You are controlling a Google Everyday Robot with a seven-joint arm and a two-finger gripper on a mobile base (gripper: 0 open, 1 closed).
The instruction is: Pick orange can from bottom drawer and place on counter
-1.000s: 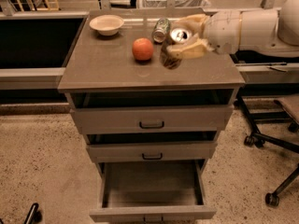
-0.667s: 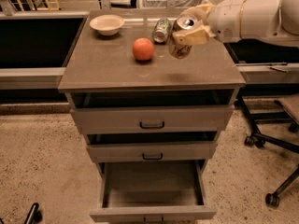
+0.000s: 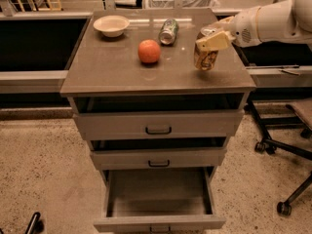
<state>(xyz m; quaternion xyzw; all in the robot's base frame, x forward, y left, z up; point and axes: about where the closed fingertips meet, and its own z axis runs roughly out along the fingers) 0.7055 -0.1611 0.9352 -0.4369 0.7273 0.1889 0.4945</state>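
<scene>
The orange can (image 3: 204, 58) stands upright on the counter (image 3: 112, 67) near its right edge. My gripper (image 3: 213, 39) reaches in from the right and its pale fingers (image 3: 214, 41) lie around the can's top. The bottom drawer (image 3: 158, 198) is pulled out below, and its inside shows bare.
A round orange fruit (image 3: 149, 51) sits mid-counter. A green-and-white can (image 3: 168, 31) lies on its side behind it. A white bowl (image 3: 111, 25) is at the back left. The two upper drawers are slightly open. An office chair base (image 3: 287, 145) stands at the right.
The gripper and can have moved right and down, from above the counter's middle-back to the counter surface near the right edge. The view has not shifted.
</scene>
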